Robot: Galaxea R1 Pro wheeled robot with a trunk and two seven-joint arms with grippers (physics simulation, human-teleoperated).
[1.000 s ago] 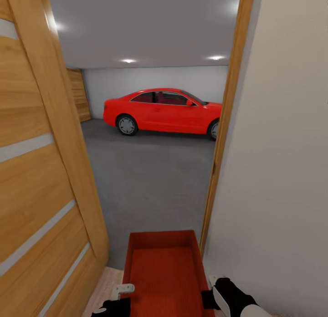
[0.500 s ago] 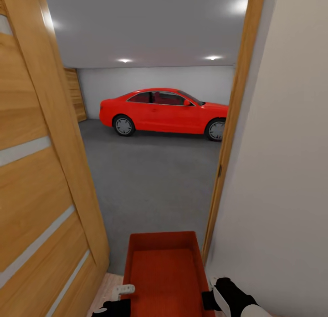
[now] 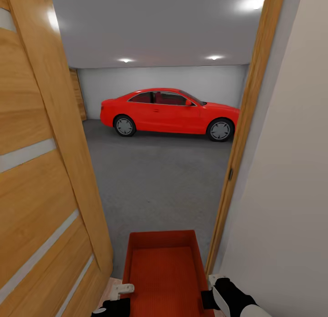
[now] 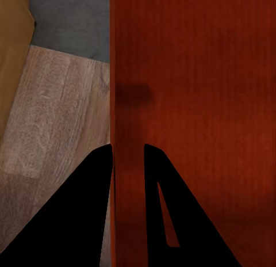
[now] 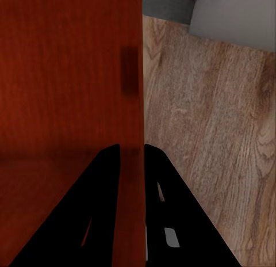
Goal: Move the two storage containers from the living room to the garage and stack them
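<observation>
Head view, bottom centre of the frame: an orange-red rectangular plastic storage container (image 3: pixel 162 273), topless with a finely ribbed bottom, is held level between both arms. The left gripper (image 3: pixel 119 295) is seen at the container's lower left rim, the right gripper (image 3: pixel 213 293) at its lower right rim. In the left wrist view the left gripper (image 4: pixel 127 163) is clamped on the container's side wall (image 4: pixel 129 77), one black finger on each face of the wall. In the right wrist view the right gripper (image 5: pixel 132 160) is likewise closed on the opposite wall (image 5: pixel 133 60), with the wall pinched between its fingers. Light wood-plank flooring (image 5: pixel 213 134) is seen beneath the container in both wrist views. An open wooden door with pale glass strips (image 3: pixel 41 171) takes up the left side of the head frame; a plain pale wall (image 3: pixel 287 194) and wooden door frame (image 3: pixel 246 125) are at the right. Beyond the threshold, the dark grey concrete floor (image 3: pixel 159 176) of the garage fills the middle. At the upper centre, a red car (image 3: pixel 168 113) is parked side-on against the pale back wall (image 3: pixel 159 80), under ceiling spotlights (image 3: pixel 125 60).
</observation>
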